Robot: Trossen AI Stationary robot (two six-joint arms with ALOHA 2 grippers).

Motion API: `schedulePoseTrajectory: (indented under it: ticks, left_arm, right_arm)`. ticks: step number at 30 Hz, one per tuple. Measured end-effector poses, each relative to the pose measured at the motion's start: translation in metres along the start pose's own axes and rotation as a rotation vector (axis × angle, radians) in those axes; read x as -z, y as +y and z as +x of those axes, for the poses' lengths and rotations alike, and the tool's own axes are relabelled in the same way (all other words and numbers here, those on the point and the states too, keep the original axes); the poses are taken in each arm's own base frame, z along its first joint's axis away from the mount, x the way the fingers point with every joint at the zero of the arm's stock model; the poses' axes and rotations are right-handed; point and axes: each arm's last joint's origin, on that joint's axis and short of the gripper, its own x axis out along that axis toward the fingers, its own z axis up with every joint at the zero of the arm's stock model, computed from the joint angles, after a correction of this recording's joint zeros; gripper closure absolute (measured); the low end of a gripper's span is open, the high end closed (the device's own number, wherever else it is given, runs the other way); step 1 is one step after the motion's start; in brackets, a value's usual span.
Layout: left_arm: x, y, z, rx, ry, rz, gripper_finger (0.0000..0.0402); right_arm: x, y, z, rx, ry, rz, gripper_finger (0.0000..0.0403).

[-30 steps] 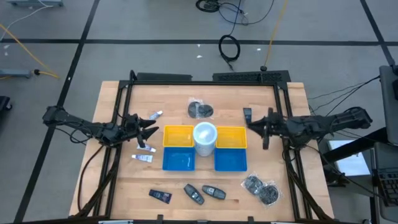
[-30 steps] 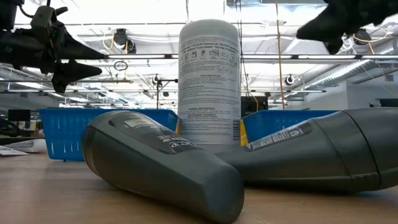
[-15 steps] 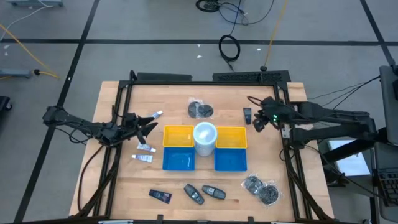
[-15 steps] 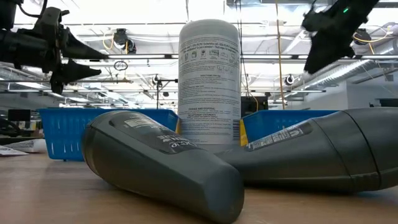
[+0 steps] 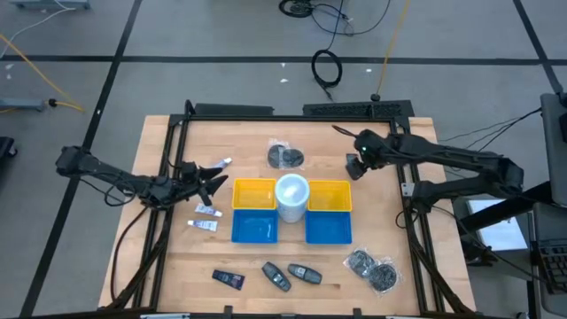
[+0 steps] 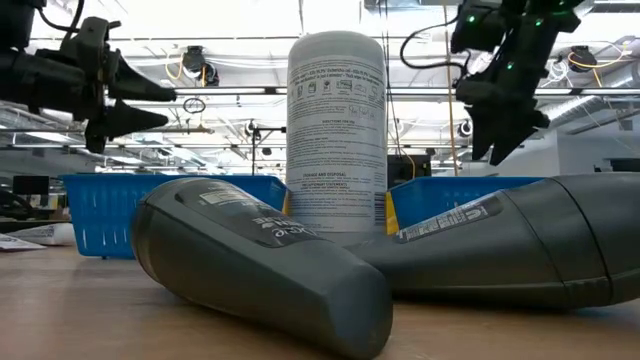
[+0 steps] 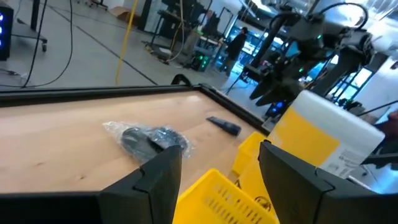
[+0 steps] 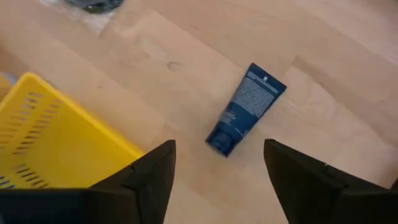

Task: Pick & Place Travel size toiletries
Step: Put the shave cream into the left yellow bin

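Risk first: your right hand (image 8: 214,168), fingers apart, hangs over a dark blue tube (image 8: 244,107) near the bench's (image 5: 425,266) one o'clock edge; descend off-centre and a finger will roll it away. The white tubes (image 5: 206,217) lie at nine o'clock, beside the open left hand (image 5: 213,180). Since a second ago, the right hand has swung over and opened.
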Motion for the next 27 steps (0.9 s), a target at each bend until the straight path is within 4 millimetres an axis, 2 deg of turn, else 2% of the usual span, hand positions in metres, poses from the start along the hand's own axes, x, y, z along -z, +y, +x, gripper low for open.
schedulePoseTrajectory:
  ticks: [12, 21, 27]
  left_arm:
    - [-0.002, -0.003, 0.002, 0.013, -0.025, -0.019, 0.0188]
    - [-0.002, -0.003, 0.002, 0.014, -0.024, -0.023, 0.0188]
    - [-0.002, -0.003, 0.002, 0.015, -0.024, -0.023, 0.0188]
  right_arm:
    - [-0.006, 0.004, 0.033, 0.075, 0.101, 0.045, 0.0152]
    - [0.009, -0.002, 0.064, 0.068, 0.08, 0.085, 0.0131]
    - [0.017, -0.013, 0.073, 0.091, 0.091, 0.161, 0.0129]
